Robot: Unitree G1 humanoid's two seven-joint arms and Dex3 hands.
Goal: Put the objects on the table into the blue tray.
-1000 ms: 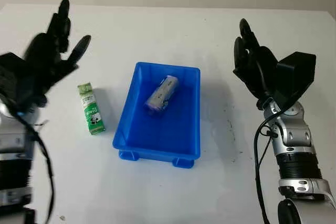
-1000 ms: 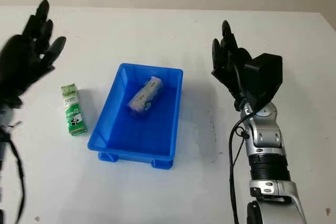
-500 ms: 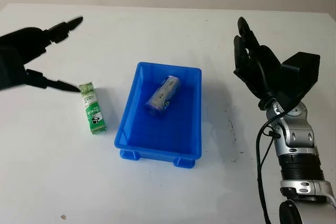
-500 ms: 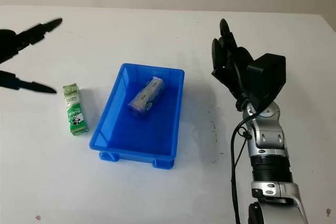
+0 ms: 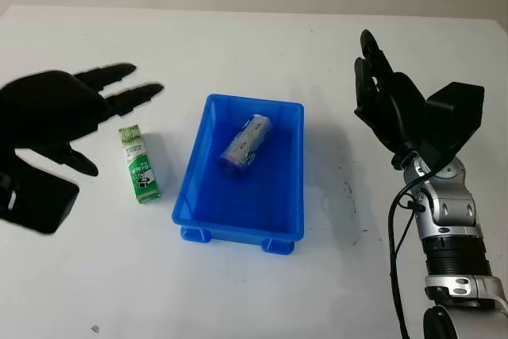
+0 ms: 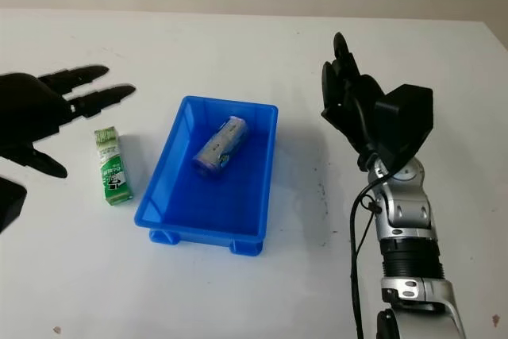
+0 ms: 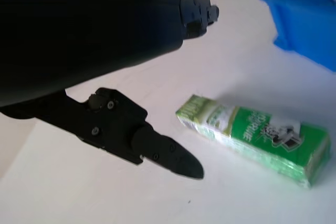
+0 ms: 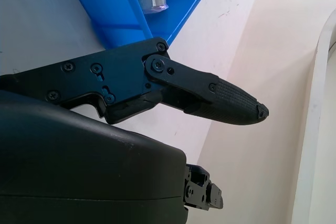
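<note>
A green and white carton (image 5: 138, 163) lies flat on the white table, just left of the blue tray (image 5: 203, 230). In the left wrist view the carton (image 7: 257, 137) sits beyond my fingertips. My left hand (image 5: 59, 113) hovers open above the table to the left of the carton, fingers pointing toward the tray. A silver cylindrical packet (image 5: 244, 144) lies inside the tray near its far end. My right hand (image 5: 389, 105) is raised, open, to the right of the tray and holds nothing.
The white table (image 5: 254, 45) stretches behind and around the tray. A few dark smudges (image 5: 348, 190) mark the surface between the tray and my right arm. A wall edge shows past the table in the right wrist view.
My left hand has swung down and rightward, from raised at the far left to hovering low beside the carton. The right hand, carton, tray and packet have not moved.
</note>
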